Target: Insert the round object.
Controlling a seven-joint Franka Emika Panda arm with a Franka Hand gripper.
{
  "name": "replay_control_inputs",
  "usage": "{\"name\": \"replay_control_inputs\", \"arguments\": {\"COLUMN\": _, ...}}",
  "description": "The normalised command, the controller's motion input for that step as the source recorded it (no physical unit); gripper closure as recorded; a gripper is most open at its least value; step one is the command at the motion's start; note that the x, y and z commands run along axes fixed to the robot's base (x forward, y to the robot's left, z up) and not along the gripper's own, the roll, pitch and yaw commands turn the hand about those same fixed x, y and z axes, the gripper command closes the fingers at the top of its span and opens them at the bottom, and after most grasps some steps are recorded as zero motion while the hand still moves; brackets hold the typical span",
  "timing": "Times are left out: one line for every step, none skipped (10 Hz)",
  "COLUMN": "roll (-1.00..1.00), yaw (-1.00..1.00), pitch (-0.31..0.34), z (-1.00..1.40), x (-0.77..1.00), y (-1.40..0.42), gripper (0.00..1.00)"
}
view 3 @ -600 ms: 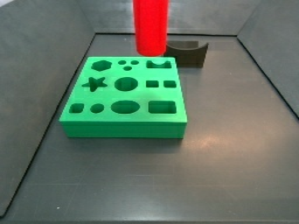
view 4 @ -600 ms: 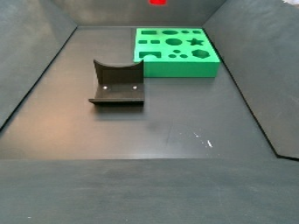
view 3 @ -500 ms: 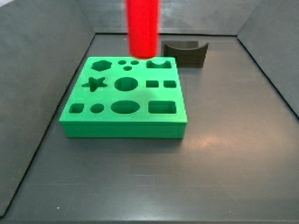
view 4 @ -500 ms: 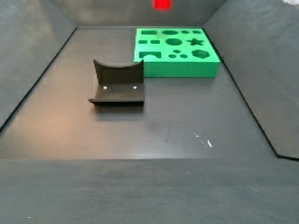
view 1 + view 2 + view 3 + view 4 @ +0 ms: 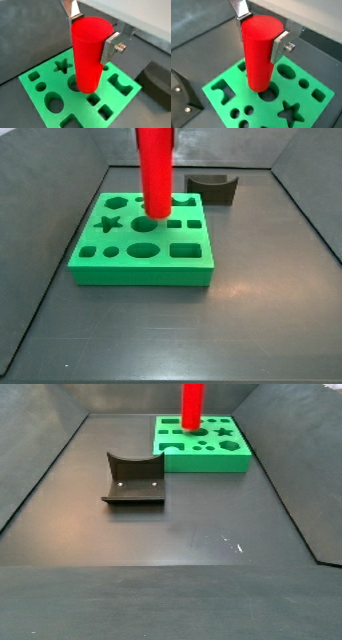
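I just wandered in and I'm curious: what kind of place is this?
Probably a robot test bench: a dark walled tray holds a green block cut with shaped holes, and the gripper holds a red cylinder above it. A dark grey notched block sits apart.

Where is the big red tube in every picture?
Wrist view: the red cylinder stands upright, clamped in the gripper, above the green block.
Wrist view: the same, its foot over a round hole.
Side view: upright over the block's middle.
Side view: at the far end, on the block.
Shared landmark: the green block.
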Motion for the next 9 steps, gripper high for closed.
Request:
{"name": "replay_control_inputs", "arguments": {"roll": -0.33, "yaw": -0.03, "pitch": -0.111, "z": -0.27, "x": -0.32, "y": 0.0, "gripper": 1.0}}
{"name": "replay_control_inputs", "arguments": {"roll": -0.29, "yaw": 0.0, "pitch": -0.116, "z": -0.18, "x": -0.34, "y": 0.0, "gripper": 1.0}}
{"name": "replay_control_inputs", "arguments": {"roll": -0.26, "yaw": 0.0, "pitch": -0.124, "z": -0.13, "x": -0.37, "y": 0.0, "gripper": 1.0}}
{"name": "replay_control_inputs", "arguments": {"roll": -0.26, "yaw": 0.0, "pitch": -0.134, "z": -0.09, "x": -0.35, "y": 0.0, "gripper": 1.0}}
{"name": "replay_control_inputs", "arguments": {"roll": -0.23, "yaw": 0.0, "pitch": -0.147, "z": -0.08, "x": -0.39, "y": 0.0, "gripper": 1.0}}
{"name": "replay_control_inputs", "arguments": {"roll": -0.2, "yaw": 0.0, "pitch": -0.131, "z": -0.13, "x": -0.34, "y": 0.0, "gripper": 1.0}}
{"name": "replay_control_inputs", "arguments": {"roll": -0.2, "yaw": 0.02, "pitch": -0.1, "z": -0.21, "x": -0.2, "y": 0.0, "gripper": 1.0}}
{"name": "replay_control_inputs", "arguments": {"roll": -0.11, "yaw": 0.0, "pitch": 0.0, "z": -0.35, "x": 0.02, "y": 0.0, "gripper": 1.0}}
{"name": "replay_control_inputs", "arguments": {"roll": -0.04, "yaw": 0.0, "pitch": 0.0, "z": -0.39, "x": 0.17, "y": 0.0, "gripper": 1.0}}
